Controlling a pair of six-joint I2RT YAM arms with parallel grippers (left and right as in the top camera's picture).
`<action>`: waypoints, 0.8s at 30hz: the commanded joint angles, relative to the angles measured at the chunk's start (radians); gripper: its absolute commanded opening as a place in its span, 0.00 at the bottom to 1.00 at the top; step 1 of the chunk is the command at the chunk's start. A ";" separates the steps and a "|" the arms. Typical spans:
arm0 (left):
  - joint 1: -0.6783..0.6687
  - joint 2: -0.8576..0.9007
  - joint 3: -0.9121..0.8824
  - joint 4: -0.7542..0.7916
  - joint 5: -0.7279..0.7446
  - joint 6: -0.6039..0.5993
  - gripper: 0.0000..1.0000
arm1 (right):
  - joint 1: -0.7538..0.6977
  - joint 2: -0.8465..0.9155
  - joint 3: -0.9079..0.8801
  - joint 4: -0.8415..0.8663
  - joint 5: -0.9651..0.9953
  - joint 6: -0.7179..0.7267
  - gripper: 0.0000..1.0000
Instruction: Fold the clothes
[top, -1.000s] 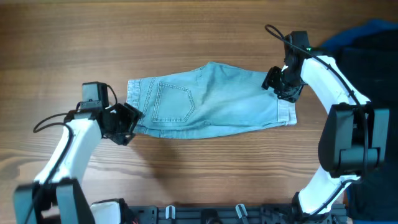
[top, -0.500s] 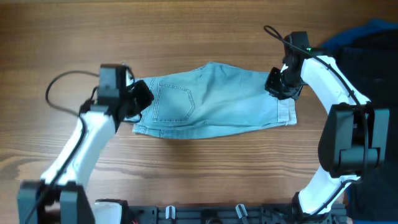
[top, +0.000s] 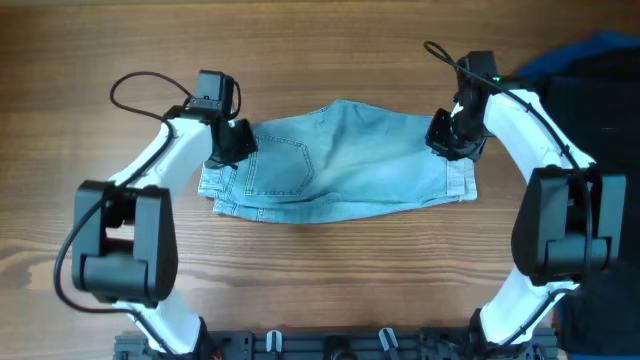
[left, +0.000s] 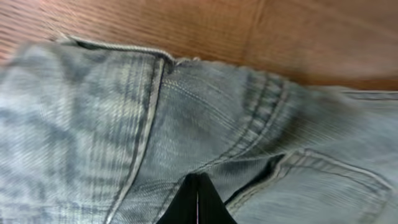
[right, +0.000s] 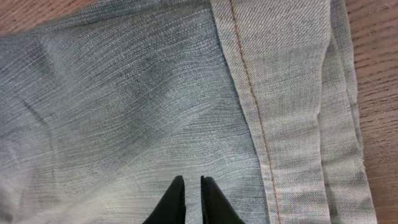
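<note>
The left hand (left: 198, 202) has its fingers pressed together into one dark wedge, tips down on the denim shorts (top: 340, 165) next to the opening of the back pocket (left: 323, 186); I cannot tell whether any cloth is caught between them. From above it sits at the far corner of the waistband (top: 212, 178) end. The right hand (right: 189, 200) shows its fingers drawn almost together with a sliver of denim between them, just inside the stitched hem (right: 292, 112) of the leg. Whether it is pinching or only resting there cannot be told.

The shorts lie across the middle of the table (top: 320, 290), pocket side up, waistband toward the left arm and leg hem toward the right. They look flat apart from a soft ridge along the far edge. A black garment (top: 590, 100) and a bright-blue garment (top: 595, 45) sit at the table's far right, well apart from the shorts.

The step looks like taking both far corners to fold the shorts lengthwise. To do it well, each hand should catch every layer at its corner, both should lift together, and the far edge should be carried evenly onto the near one, with the denim taut so the ridge smooths out
</note>
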 joint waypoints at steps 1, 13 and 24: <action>-0.003 0.071 0.017 0.013 -0.032 0.023 0.04 | -0.002 0.010 0.002 0.006 -0.008 -0.001 0.06; 0.138 0.129 0.017 0.079 -0.146 -0.015 0.04 | -0.002 0.016 -0.131 0.143 -0.008 0.002 0.05; 0.190 0.129 0.017 0.073 -0.163 -0.015 0.04 | -0.003 0.072 -0.114 0.131 0.073 0.035 0.04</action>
